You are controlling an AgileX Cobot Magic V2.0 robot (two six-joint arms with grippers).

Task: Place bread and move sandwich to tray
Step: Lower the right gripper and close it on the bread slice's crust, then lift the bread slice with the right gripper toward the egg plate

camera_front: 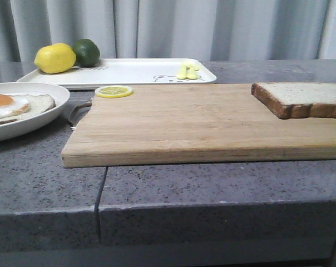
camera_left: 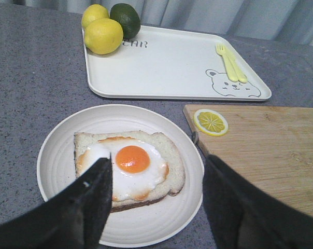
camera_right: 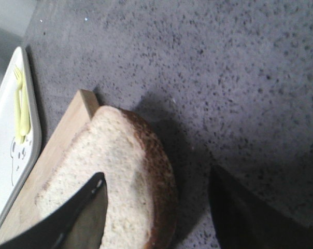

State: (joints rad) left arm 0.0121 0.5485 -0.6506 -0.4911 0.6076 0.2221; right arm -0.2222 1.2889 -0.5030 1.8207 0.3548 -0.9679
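Note:
The bread (camera_front: 301, 95) lies flat at the far right end of the wooden cutting board (camera_front: 184, 122). In the right wrist view my right gripper (camera_right: 156, 173) is open and empty, with one finger over the bread (camera_right: 115, 171) and the other over the counter beside its crust. The sandwich (camera_front: 12, 105) is a fried egg on a pale slice, with no top slice, in the round white dish (camera_front: 40, 119) at the left. My left gripper (camera_left: 157, 160) is open and empty above the egg slice (camera_left: 161, 148). The white tray (camera_front: 140, 71) lies behind the board. Neither gripper shows in the front view.
Two lemons (camera_front: 55, 58) and an avocado (camera_front: 87, 52) sit on the tray's left end. Yellow cutlery (camera_front: 188, 71) lies by the tray's bear drawing. A lemon slice (camera_front: 113, 91) rests on the board's far left corner. The grey counter's front edge is near.

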